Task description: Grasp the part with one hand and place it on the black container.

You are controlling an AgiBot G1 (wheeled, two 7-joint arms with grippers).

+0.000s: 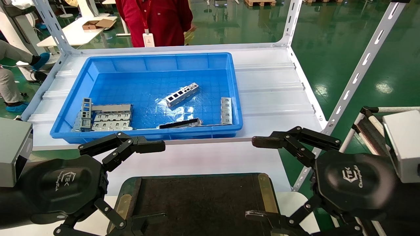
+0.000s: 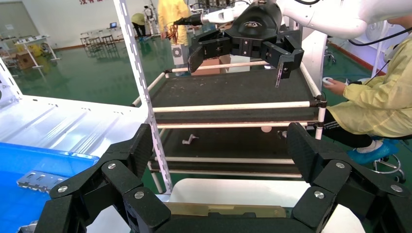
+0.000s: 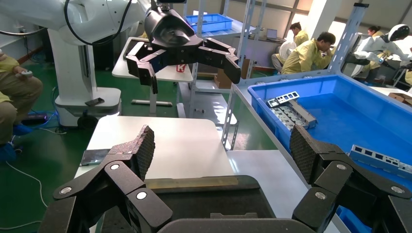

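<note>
The part, a slim silver-grey bar with dark square cutouts, lies at a slant in the middle of the blue bin. The black container lies below the bin shelf between my two grippers, with brass strips along its sides. It also shows in the left wrist view and the right wrist view. My left gripper is open and empty over the container's left side. My right gripper is open and empty over its right side. Both are well short of the bin.
In the bin lie wider grey multi-slot plates at the left, one plate at the right wall and a dark flat strip at the front wall. Slanted shelf posts stand to the right. A person in red stands behind the shelf.
</note>
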